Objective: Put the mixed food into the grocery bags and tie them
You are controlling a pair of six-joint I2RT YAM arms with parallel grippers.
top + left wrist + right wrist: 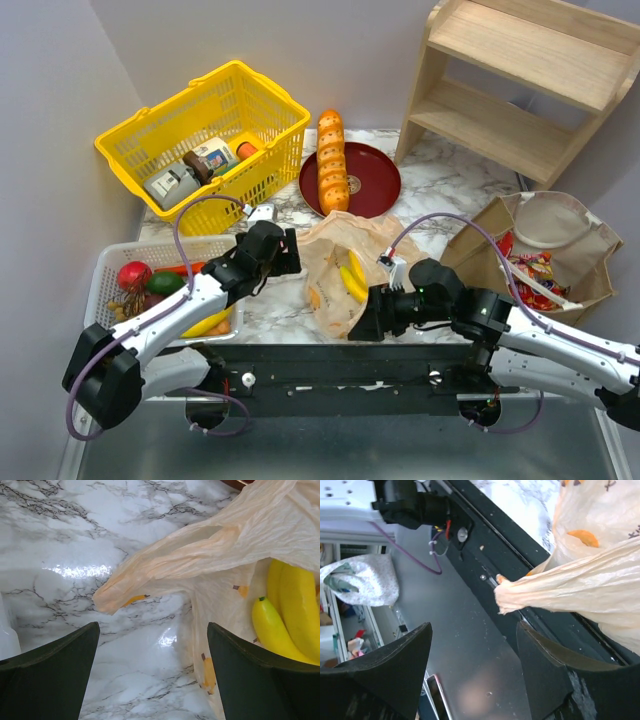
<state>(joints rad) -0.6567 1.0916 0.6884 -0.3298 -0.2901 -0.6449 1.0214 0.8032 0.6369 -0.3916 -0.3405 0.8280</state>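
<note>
The thin tan plastic bag (345, 265) lies open at the table's middle with yellow bananas (352, 280) inside. My left gripper (290, 250) is open at the bag's left side. In the left wrist view the gripper (152, 630) is above bare marble, with a bag handle (165, 570) just ahead and the bananas (287, 605) to the right. My right gripper (358, 322) is open at the bag's near edge. In the right wrist view the gripper (474, 630) is just short of a twisted bag handle (545, 587). The brown paper bag (590, 265) stands at the right and holds crisp packets (530, 272).
A white mesh tray (110, 258) at the left holds a red fruit (133, 273), a green fruit (165, 283) and a banana (205, 325). A yellow basket (150, 135) with boxed goods stands behind it. A long loaf (332, 160) lies on a red plate (380, 185). A wooden shelf (520, 80) stands back right.
</note>
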